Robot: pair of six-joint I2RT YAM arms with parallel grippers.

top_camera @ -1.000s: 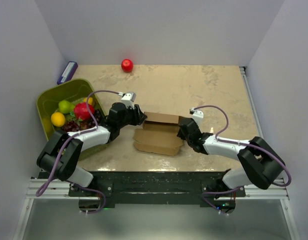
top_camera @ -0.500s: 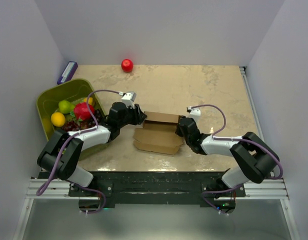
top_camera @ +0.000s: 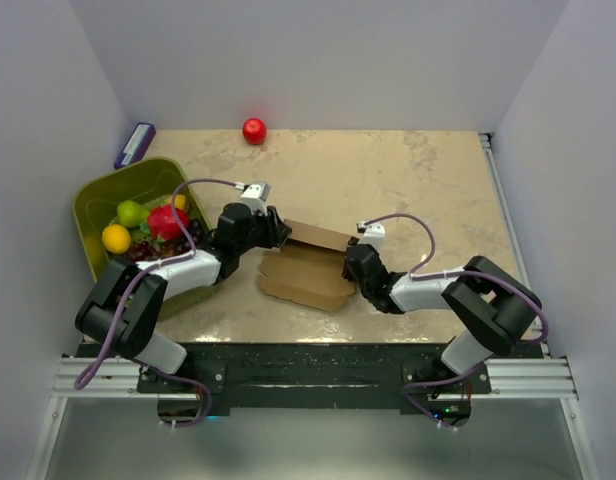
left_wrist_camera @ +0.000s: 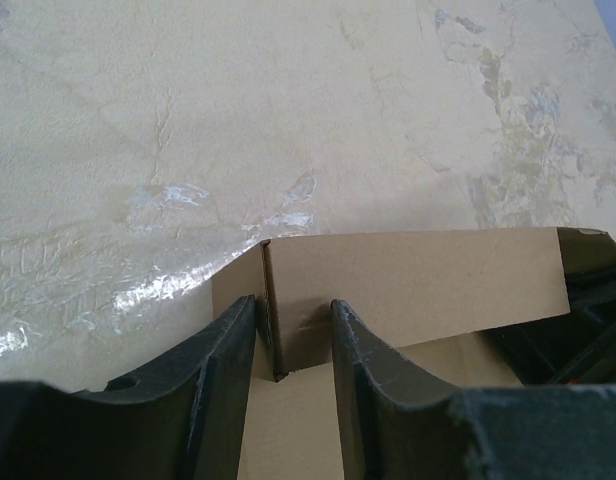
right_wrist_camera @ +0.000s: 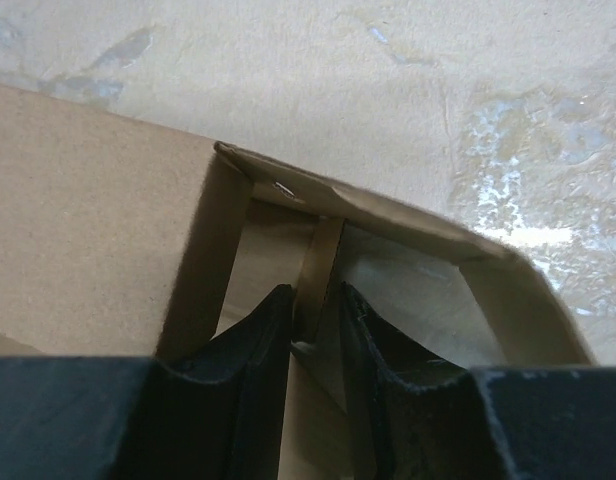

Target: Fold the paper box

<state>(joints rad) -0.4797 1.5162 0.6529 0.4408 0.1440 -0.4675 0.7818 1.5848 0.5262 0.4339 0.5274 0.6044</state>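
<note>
At centre, paper box (top_camera: 303, 275) runs left–right, right end effector (right_wrist_camera: 316, 300) is astride its flap (left one (left_wrist_camera: 291, 305): unclear).

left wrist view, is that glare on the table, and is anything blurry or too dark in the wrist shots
Left wrist view: yes, white glare streaks on the table left of the paper box; the left pincer looks dark and soft along the bottom edge. Right wrist view: more glare at right, the box interior is in shadow, and the right pincer is nearly black.

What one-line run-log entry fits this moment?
task: fold paper box | state: partly folded | left gripper: astride corner, grip unclear | right gripper: part open, astride its inner flap
</note>
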